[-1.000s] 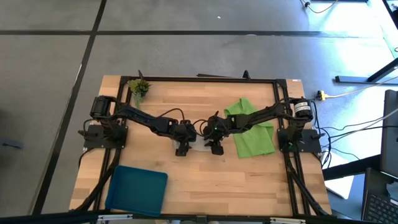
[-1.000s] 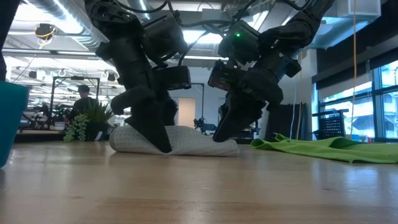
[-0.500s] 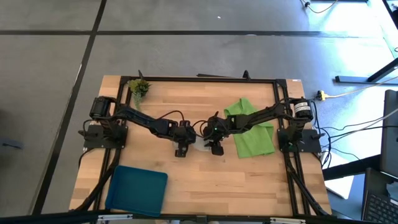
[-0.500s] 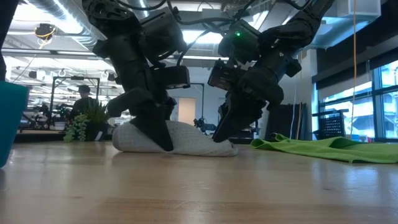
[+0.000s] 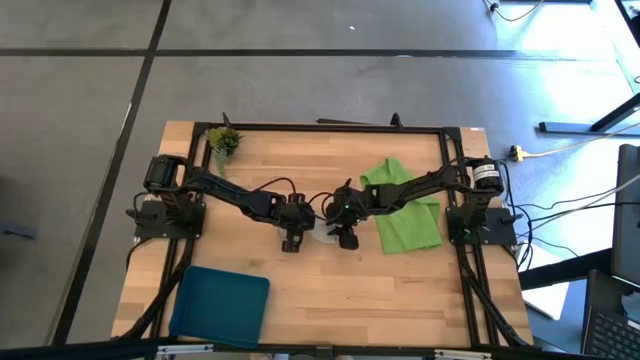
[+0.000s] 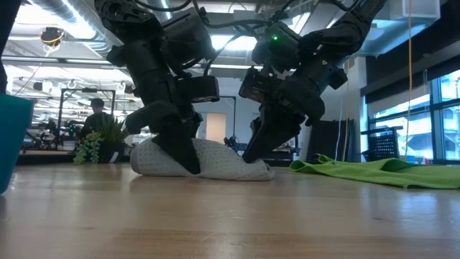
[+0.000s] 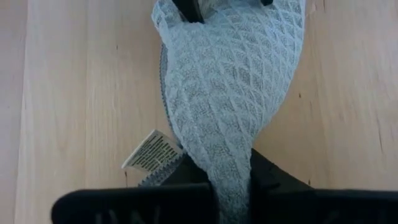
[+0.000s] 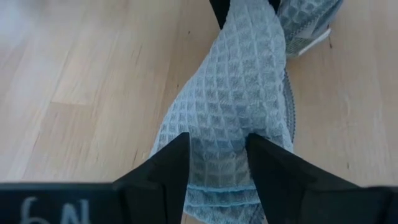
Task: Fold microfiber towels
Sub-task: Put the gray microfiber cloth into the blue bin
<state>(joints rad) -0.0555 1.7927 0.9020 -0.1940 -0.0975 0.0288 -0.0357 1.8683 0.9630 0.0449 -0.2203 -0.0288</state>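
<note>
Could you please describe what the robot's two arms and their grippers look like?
Both arms are dark, jointed links with black cables along them. The left gripper and right gripper have flat black fingers. A green light glows on the right arm's wrist, and pale lettering marks its wrist housing.

overhead, table-level, two close wrist views

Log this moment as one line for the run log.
left gripper: shut on grey towel | right gripper: part open around grey towel's other end | green towel: flat on table, untouched | stage: grey towel gripped by left only
</note>
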